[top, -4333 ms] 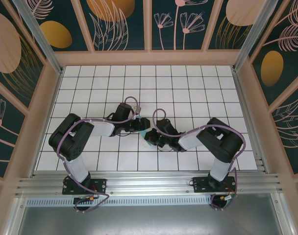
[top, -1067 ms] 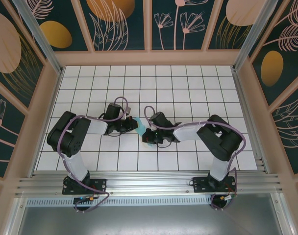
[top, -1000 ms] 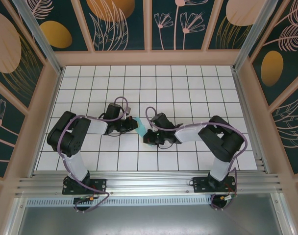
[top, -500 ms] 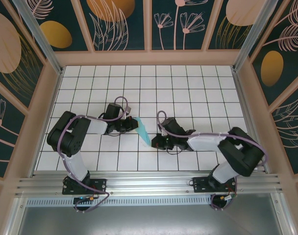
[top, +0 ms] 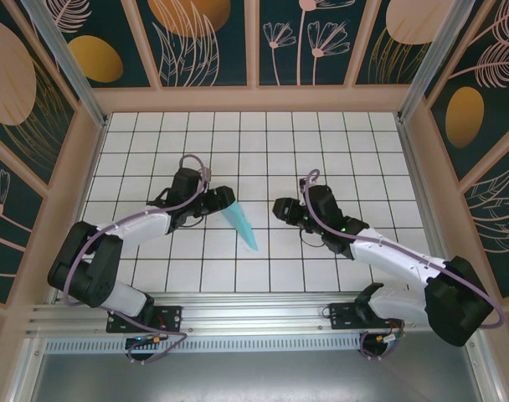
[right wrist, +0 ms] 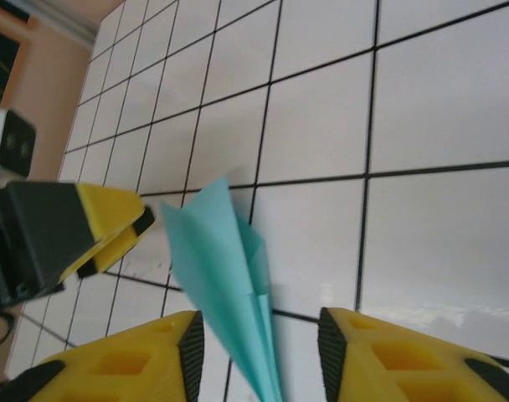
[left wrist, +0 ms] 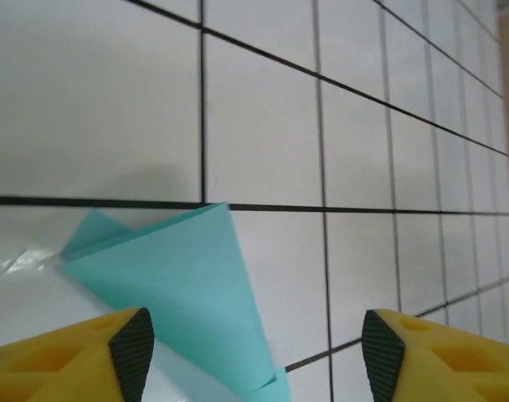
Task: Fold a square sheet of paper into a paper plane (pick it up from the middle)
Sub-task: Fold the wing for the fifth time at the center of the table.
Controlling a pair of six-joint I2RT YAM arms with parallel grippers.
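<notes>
The paper plane (top: 239, 225) lies on the white tiles as a slim light turquoise dart with its point toward the near edge. It is the square sheet in folded form. My left gripper (top: 223, 199) is open just beyond the plane's wide tail. In the left wrist view the plane (left wrist: 172, 289) lies below and between the spread fingertips (left wrist: 131, 349), nearer the left one. My right gripper (top: 280, 207) is open, about a tile to the right of the plane. In the right wrist view the plane (right wrist: 223, 272) points down between my open gripper (right wrist: 259, 343), and the left gripper (right wrist: 112, 224) sits beside its tail.
The white tiled floor (top: 338, 151) stretches out on all sides of the plane. Beige frame walls (top: 254, 99) with dark patterned panels close in the back and sides. A metal rail (top: 254, 314) runs along the near edge by the arm bases.
Both grippers were pressed close around the paper; the right arm has since swung back to the right and the left has lifted away toward the far left, leaving the plane lying free.
</notes>
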